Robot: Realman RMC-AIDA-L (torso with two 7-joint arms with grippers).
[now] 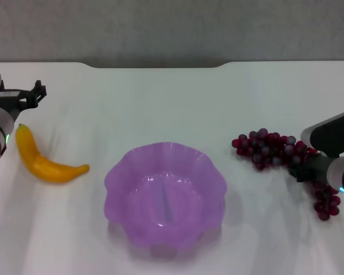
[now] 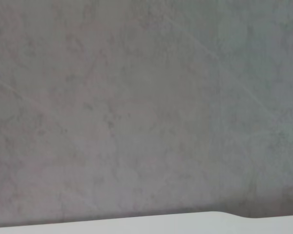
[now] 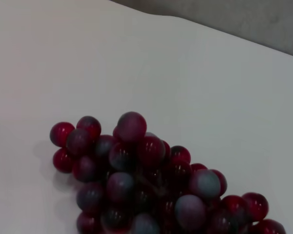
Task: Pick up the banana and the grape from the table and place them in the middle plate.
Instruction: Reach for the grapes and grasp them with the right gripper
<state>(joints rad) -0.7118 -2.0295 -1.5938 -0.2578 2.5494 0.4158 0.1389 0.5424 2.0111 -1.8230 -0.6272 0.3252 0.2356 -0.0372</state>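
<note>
We start from the plain white flat tabletop (image 1: 178, 103), and on it the translucent purple plastic plate with the wavy scalloped rim (image 1: 110, 177), which we take as our landmark; its hollow holds nothing, so neither fruit has been delivered. To the right of the plate lies the long bunch of small dark red-purple grapes (image 1: 266, 150), its long axis running away from the plate and slanting toward the near edge, and our right gripper (image 1: 309, 166) sits low over the middle of that bunch, clearly the nearer arm for it. Its fingers are hidden among the berries in the head view (the right wrist view shows only grapes (image 3: 146, 180) filling the lower frame, no fingers), so we cannot tell whether it has hold of anything. To the left of the plate lies the curved yellow-orange banana (image 1: 43, 161), one end pointing back at the plate, the other toward the far left. Our left gripper (image 1: 39, 94) hangs just beyond that far end, farther from the plate than the fruit, its dark fingers parted and holding nothing; the left wrist view shows only grey wall and a strip of table edge.
</note>
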